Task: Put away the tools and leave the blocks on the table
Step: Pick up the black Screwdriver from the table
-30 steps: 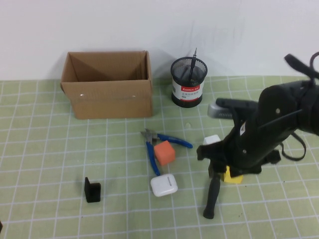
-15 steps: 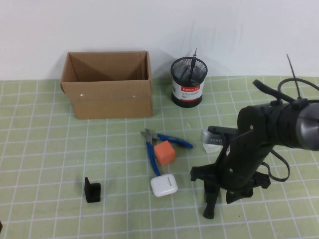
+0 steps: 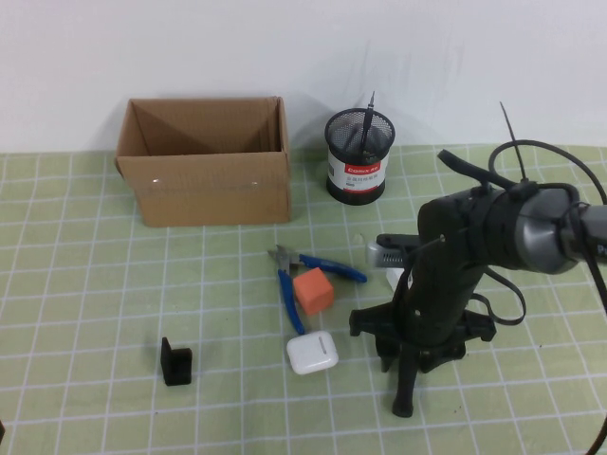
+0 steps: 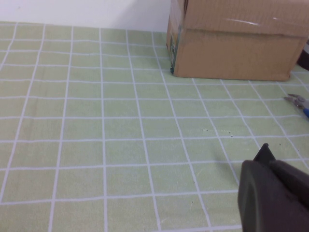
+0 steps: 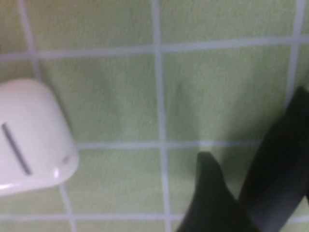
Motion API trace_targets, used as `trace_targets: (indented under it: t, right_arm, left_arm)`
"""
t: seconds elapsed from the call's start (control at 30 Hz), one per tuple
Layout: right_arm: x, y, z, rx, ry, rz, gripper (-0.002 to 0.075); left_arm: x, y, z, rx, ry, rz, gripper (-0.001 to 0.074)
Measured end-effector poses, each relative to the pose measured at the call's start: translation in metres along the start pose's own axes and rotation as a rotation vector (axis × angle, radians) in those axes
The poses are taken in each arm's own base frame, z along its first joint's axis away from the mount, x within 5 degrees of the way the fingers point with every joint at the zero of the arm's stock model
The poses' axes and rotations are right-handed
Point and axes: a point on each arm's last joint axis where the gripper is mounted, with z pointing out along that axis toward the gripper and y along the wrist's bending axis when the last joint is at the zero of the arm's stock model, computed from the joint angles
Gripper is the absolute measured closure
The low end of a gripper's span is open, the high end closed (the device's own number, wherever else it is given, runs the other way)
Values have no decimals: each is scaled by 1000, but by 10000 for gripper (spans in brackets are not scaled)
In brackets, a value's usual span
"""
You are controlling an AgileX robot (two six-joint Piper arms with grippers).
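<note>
- Right gripper (image 3: 406, 353): lower right of centre in the high view. Within the last second the arm has swung left and downward. It now stands over the upper end of the thick black-handled screwdriver (image 3: 406, 391), whose free end has shifted slightly right. Whether the claw is pinching the tool cannot be told.
- Meaning: the screwdriver is judged to be the tool being reached for; it still lies on the table (image 3: 85, 284).
- The arm now hides the yellow block and part of the white one that showed earlier.
- Left gripper (image 3: 1, 433): only a dark sliver at the lower-left corner of the high view; closed.
- Cardboard box (image 3: 204, 175): upper left, open-topped; the visible interior holds nothing.
- Mesh cup (image 3: 358, 156): upper centre; the thin precision screwdriver (image 3: 366, 118) stands in it, already stowed.
- Blue-handled pliers (image 3: 294, 280): centre, on the mat, handles either side of the orange block (image 3: 313, 291); not yet put away.
- Earbud case (image 3: 312, 353): just left of the right gripper.
</note>
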Motion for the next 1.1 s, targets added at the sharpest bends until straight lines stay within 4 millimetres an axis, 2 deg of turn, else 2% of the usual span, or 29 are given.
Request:
trace_targets:
  t: [0.13,0.27,0.5,0.6,0.77,0.83,0.97,1.1]
  right_arm:
    - [-2,-1,4,29,2,-18,423]
    - [-2,-1,6,59,7,-44,571]
    - [1,5,1,74,-24,-98,573]
    - [9,8,-17,41,-91,-128,573]
    - [11,6,-79,-122,-471,-207,573]
    - [8,2,-96,-204,-646,-239,573]
    - [-9,-5,-105,-332,-955,-278,573]
    - [-33,-8,-99,-413,-1201,-299,573]
  left_arm:
    - [0,0,0,0,0,0,738]
    - [0,0,0,0,0,0,738]
    - [0,0,0,0,0,0,738]
    - [0,0,0,-1,0,2,738]
    - [0,0,0,-1,0,2,738]
    - [0,0,0,-1,0,2,738]
    - [0,0,0,-1,0,2,738]
    - [0,0,0,-1,0,2,738]
